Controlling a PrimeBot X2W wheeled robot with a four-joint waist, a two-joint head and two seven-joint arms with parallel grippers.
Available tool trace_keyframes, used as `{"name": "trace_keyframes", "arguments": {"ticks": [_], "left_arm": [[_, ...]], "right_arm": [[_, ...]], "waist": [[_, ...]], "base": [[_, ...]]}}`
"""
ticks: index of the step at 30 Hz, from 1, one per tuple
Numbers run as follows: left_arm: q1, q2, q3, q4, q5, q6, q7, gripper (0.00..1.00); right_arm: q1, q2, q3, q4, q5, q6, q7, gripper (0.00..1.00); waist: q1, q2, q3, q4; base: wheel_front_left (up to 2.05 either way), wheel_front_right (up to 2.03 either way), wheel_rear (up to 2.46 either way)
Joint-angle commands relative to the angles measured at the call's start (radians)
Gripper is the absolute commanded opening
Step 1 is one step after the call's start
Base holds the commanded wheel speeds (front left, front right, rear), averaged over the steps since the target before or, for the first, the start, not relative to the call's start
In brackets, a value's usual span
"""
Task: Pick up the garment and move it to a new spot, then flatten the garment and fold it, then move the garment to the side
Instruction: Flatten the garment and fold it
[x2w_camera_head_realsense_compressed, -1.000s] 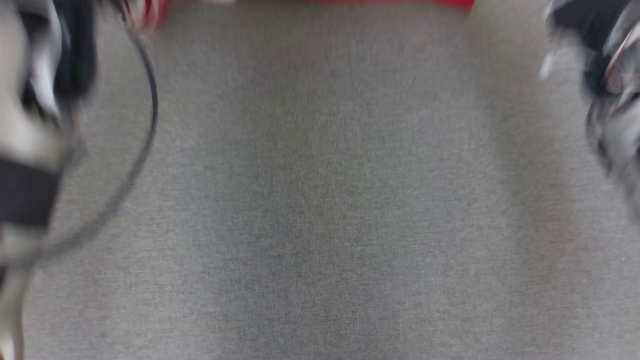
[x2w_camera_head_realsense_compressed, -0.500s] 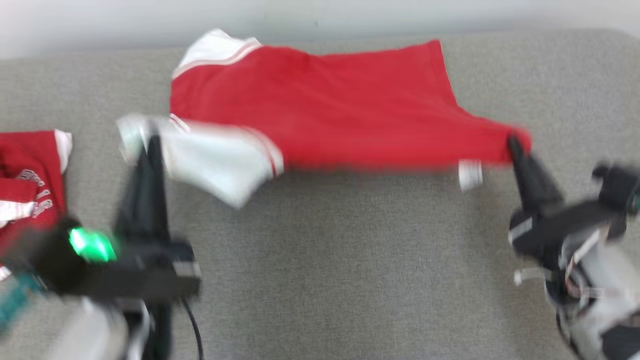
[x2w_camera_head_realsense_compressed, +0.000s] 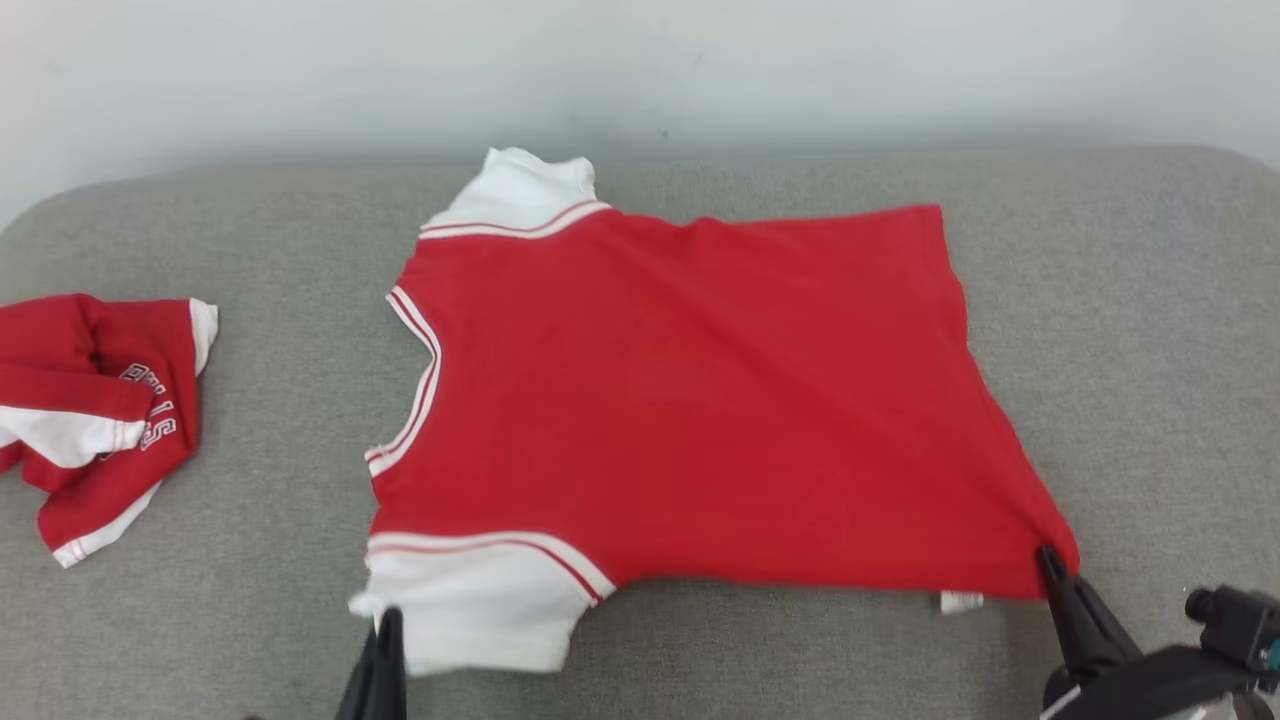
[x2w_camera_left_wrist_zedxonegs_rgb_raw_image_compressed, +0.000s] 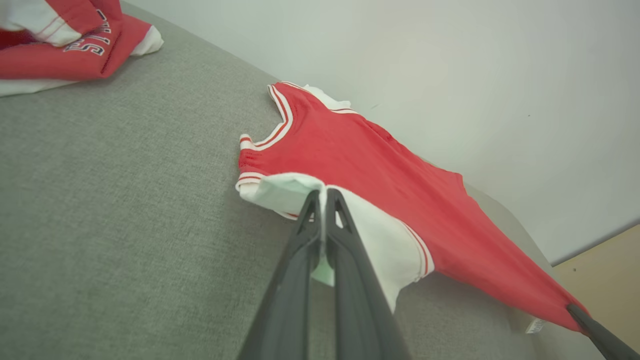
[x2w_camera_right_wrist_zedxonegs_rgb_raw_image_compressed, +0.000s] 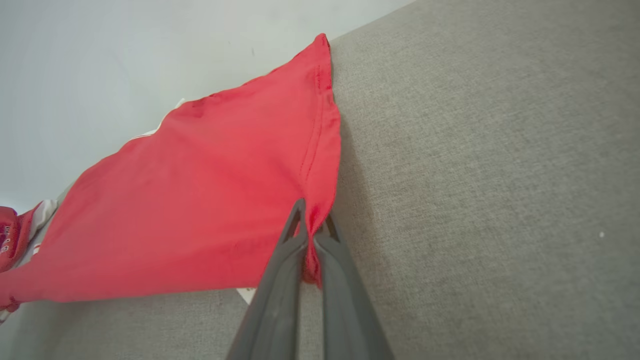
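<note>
Holding item one: shirt (x2w_camera_head_realsense_compressed: 690, 400), red with white sleeves and red-and-white trim, spread out at the middle of the worktop (x2w_camera_head_realsense_compressed: 700, 660), neck to my left, hem to my right.

- Near sleeve (x2w_camera_head_realsense_compressed: 470, 600): white, its edge pinched in my left jaws; the fingers (x2w_camera_left_wrist_zedxonegs_rgb_raw_image_compressed: 300, 260) are pressed together on the cloth.
- Near hem corner (x2w_camera_head_realsense_compressed: 1050, 540): red, clamped in my right jaws; the fingers (x2w_camera_right_wrist_zedxonegs_rgb_raw_image_compressed: 280, 280) are closed tight, with a fold of hem bunched between them.
- Far sleeve (x2w_camera_head_realsense_compressed: 520, 190): white, lying at the far edge by the wall.
- Tag (x2w_camera_head_realsense_compressed: 962, 601): small and white, showing under the near edge just beside the right grip.

Item two: second garment (x2w_camera_head_realsense_compressed: 90, 400), red and white with lettering, crumpled, well apart on my left.

Worktop: grey woven cloth with rounded far corners.

Wall (x2w_camera_head_realsense_compressed: 640, 70): pale and plain, behind the worktop.
</note>
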Motion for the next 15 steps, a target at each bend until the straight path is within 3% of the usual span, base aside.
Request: {"name": "trace_keyframes", "arguments": {"ticks": [1, 7, 15], "left_arm": [[0.04, -0.019, 0.005, 0.015, 0.014, -0.011, -0.003, 0.0], [0.119, -0.059, 0.016, 0.063, 0.032, -0.035, -0.003, 0.0], [0.126, -0.062, 0.008, 0.095, 0.064, -0.071, -0.003, 0.0]], "right_arm": [[0.041, 0.012, -0.027, -0.018, -0.039, -0.002, 0.019, 0.0], [0.159, 0.049, -0.118, -0.061, -0.143, -0.002, 0.094, 0.0], [0.239, 0.114, -0.195, -0.143, -0.215, -0.002, 0.187, 0.0]], "waist": [[0.0001, 0.0001, -0.022, 0.01], [0.0001, 0.0001, -0.05, 0.025], [0.0001, 0.0001, -0.042, 0.033]], "base": [[0.0, 0.0, 0.0], [0.0, 0.0, 0.0], [0.0, 0.0, 0.0]]}}
